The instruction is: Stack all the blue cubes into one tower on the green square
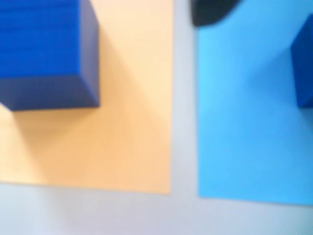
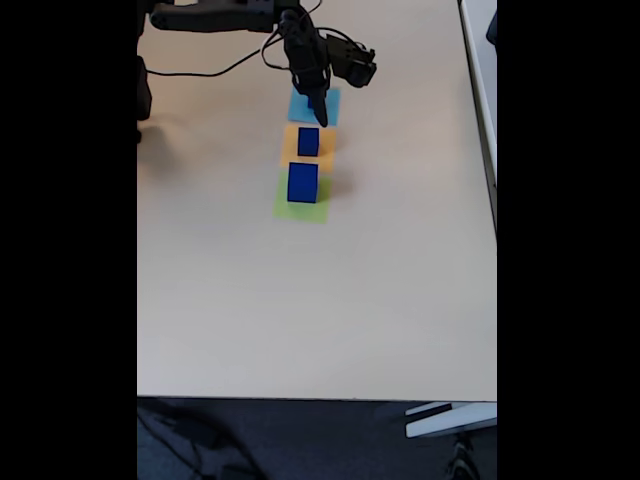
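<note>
Cube on orange square [image 1: 46,51]: rigid, prob. light; pinch opposite flat sides.
Largest cube [image 2: 302,182]: on green square [image 2: 300,207].
Gripper [image 2: 320,118]: above light-blue square [image 1: 249,112]; spread or pressed together, can't tell.

The wrist view is soft and out of focus all over, washing the orange square [image 1: 132,122] pale beside a blue cube [image 1: 44,49] whose shadow falls down and to the right. The fixed view is sharper, evenly daylit, with black bars either side of the counter [image 2: 300,320]. Small shadows lie just right of the cubes there.
</note>
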Controlling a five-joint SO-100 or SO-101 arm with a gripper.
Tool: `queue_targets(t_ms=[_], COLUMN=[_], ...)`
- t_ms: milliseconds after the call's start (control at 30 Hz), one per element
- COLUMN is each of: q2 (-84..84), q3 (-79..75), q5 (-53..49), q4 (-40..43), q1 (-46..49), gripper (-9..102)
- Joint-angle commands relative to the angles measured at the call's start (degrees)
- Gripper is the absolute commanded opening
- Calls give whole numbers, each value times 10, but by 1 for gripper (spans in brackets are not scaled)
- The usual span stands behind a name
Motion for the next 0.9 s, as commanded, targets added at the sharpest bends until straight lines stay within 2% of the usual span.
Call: queue_targets(t_ms=[0,267,367,867], q2=[52,39,37,22], q3=[16,40,43,71], q5=[-10,-18,-19,1], q4=[-34,-57,-57,-67], q1=[11,26,32,26], gripper=[30,30,34,34])
